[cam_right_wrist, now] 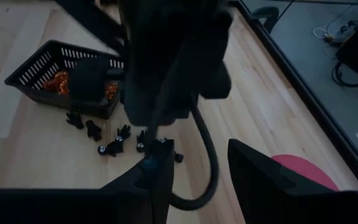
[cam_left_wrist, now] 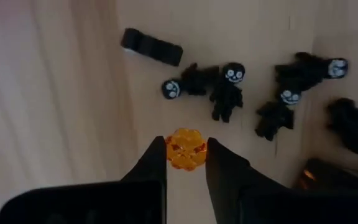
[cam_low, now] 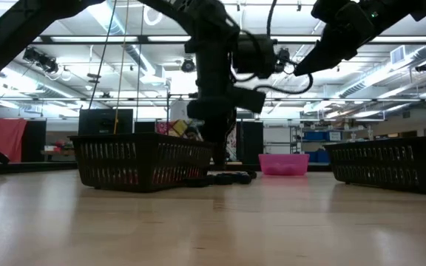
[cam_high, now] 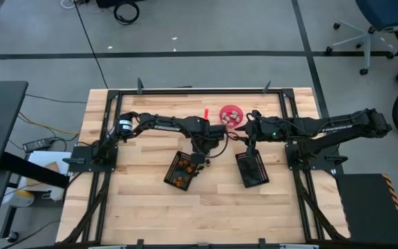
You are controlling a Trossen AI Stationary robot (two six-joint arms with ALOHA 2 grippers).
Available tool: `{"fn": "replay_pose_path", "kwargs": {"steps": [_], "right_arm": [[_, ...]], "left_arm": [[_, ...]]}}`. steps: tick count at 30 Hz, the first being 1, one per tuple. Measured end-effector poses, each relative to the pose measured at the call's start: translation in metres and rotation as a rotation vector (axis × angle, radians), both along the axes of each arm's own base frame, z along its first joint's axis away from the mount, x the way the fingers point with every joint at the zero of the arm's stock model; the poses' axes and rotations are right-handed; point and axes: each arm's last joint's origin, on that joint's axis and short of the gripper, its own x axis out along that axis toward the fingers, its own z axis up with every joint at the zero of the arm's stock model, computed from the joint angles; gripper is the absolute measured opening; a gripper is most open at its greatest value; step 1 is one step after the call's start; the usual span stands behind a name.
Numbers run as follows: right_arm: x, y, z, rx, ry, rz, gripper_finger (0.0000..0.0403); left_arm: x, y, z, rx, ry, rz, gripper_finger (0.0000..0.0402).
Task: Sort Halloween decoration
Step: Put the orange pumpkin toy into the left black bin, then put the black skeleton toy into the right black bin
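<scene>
Left wrist view only: an orange piece [cam_left_wrist: 186, 149] sat between the two fingers [cam_left_wrist: 154, 163] of the left hand [cam_left_wrist: 186, 155], touched on both sides, held just above the table [cam_left_wrist: 73, 93].
Black pieces: about five small black figures with pale faces [cam_left_wrist: 227, 92] lay on the table just beyond the orange piece, plus one black block [cam_left_wrist: 151, 47].
High view: the left hand [cam_high: 200, 153] was low beside the left basket [cam_high: 183, 171], which held several orange pieces; the number could not be counted.
Baskets: two black mesh ones; the right basket [cam_high: 252, 168] looked dark inside.
Pink bowl [cam_high: 231, 115]: one, with pale pieces in it.
Right hand [cam_high: 251, 143]: it hung above the table near the bowl, fingers apart, holding nothing.
</scene>
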Motion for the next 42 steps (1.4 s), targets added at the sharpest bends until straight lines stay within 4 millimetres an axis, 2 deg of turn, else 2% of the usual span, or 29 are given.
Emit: {"fn": "replay_pose_path", "kwargs": {"steps": [7, 10, 14, 17, 20, 25, 28, 31, 34, 40, 42], "right_arm": [[0.0, 0.0, 0.0, 0.0, 0.0, 0.0, 0.0155], [0.0, 0.0, 0.0, 0.0, 0.0, 0.0, 0.0155], [0.0, 0.0, 0.0, 0.001, 0.006, 0.001, 0.0155], [0.0, 0.0, 0.0, 0.007, 0.002, 0.0, 0.0155], [0.0, 0.0, 0.0, 0.011, -0.001, -0.002, 0.0155], [0.0, 0.0, 0.0, 0.018, -0.004, -0.005, 0.0155], [0.0, 0.0, 0.0, 0.018, -0.005, -0.005, 0.0155], [0.001, 0.0, 0.001, 0.018, -0.018, -0.005, 0.0155], [0.002, 0.0, 0.003, 0.02, -0.037, -0.006, 0.0155], [0.002, 0.007, 0.004, 0.039, -0.062, 0.004, 0.0155], [0.002, 0.013, 0.005, 0.016, -0.065, -0.001, 0.0155]], "left_arm": [[-0.004, 0.002, 0.034, -0.013, 0.079, 0.019, 0.0058], [-0.008, -0.005, 0.049, -0.057, 0.114, 0.043, 0.0058], [-0.017, -0.021, 0.06, -0.204, 0.202, 0.082, 0.0057], [-0.022, -0.039, 0.061, -0.247, 0.272, 0.076, 0.0058], [-0.022, -0.057, 0.049, -0.185, 0.271, 0.075, 0.0068], [-0.03, -0.074, 0.031, -0.118, 0.339, 0.043, 0.0127], [-0.033, -0.077, 0.03, -0.111, 0.367, 0.036, 0.0162], [-0.033, -0.078, 0.042, -0.116, 0.3, 0.017, 0.0176], [-0.032, -0.081, 0.063, -0.08, 0.153, -0.05, 0.0173], [-0.029, -0.079, 0.117, -0.028, -0.225, -0.125, 0.0157], [-0.032, -0.079, 0.123, -0.019, -0.326, -0.14, 0.0155]]}}
